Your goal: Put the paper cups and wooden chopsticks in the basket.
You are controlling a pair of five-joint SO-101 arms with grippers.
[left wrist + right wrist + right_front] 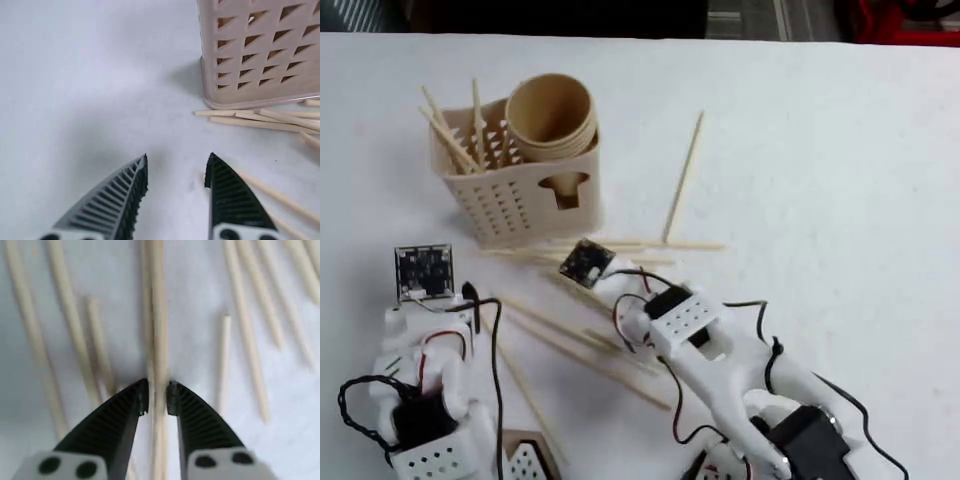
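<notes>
— Where is the chopstick now?
— One chopstick [159, 315] lies on the table [840, 150] among the loose chopsticks [680, 244], in front of the basket [520, 200]. The right gripper [157, 395] has its fingers clamped on it, I think to lift it.
— And the paper cups?
— The paper cups [552, 115] stand stacked in the basket already. The left gripper [176, 167] hangs beside the basket, fingers apart, holding nothing.

A chopstick on the table [840, 160] right of the basket [515, 205]; loose chopsticks [650, 243] crowd the ground before it
</notes>
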